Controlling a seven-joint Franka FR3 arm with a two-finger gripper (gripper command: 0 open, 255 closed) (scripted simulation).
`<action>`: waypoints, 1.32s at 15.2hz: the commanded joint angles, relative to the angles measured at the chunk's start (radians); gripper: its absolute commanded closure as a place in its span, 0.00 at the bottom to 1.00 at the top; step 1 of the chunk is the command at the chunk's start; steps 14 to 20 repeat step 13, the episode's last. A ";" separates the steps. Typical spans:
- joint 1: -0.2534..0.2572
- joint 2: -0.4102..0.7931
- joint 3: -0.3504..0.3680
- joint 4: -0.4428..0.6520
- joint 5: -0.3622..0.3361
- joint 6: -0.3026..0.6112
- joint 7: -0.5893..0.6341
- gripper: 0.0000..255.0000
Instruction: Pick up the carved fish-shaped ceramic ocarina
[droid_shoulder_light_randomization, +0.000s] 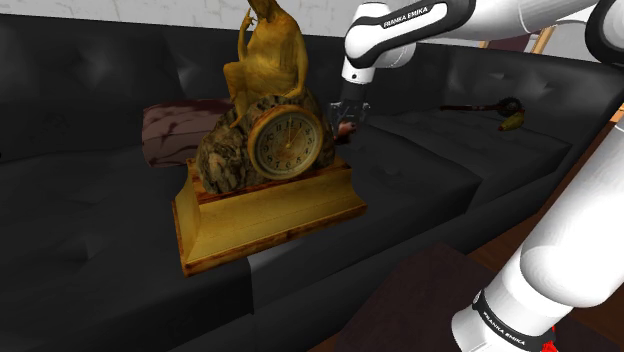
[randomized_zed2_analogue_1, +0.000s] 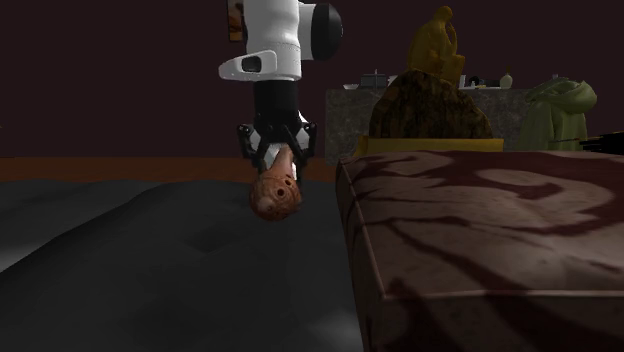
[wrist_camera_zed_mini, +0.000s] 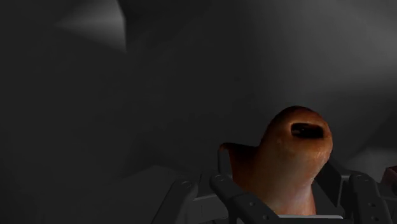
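— Ocarina (randomized_zed2_analogue_1: 277, 195), where is it?
— I have it clamped between the jaws of the gripper (randomized_zed2_analogue_1: 277, 158). The fingers (wrist_camera_zed_mini: 234, 196) close on its orange-brown body, and its slotted end sticks out past the fingertips.
— Clear of the sofa (randomized_zed2_analogue_1: 120, 270)?
— It hangs below the jaws, apart from the black cushions, I think; the view is dim. A gilt clock (droid_shoulder_light_randomization: 285, 140) stands near the jaws.

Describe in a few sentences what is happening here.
The white arm's end effector is shut on a brown ocarina, which hangs from it above the black sofa seat, apparently clear of it. A gilded clock with a seated figure stands on the sofa beside it, untouched.
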 joint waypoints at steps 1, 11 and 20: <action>0.000 -0.005 0.000 0.019 0.000 -0.023 0.000 1.00; -0.001 -0.021 -0.001 0.134 -0.002 -0.155 0.004 1.00; -0.001 -0.021 -0.001 0.135 -0.002 -0.157 0.004 1.00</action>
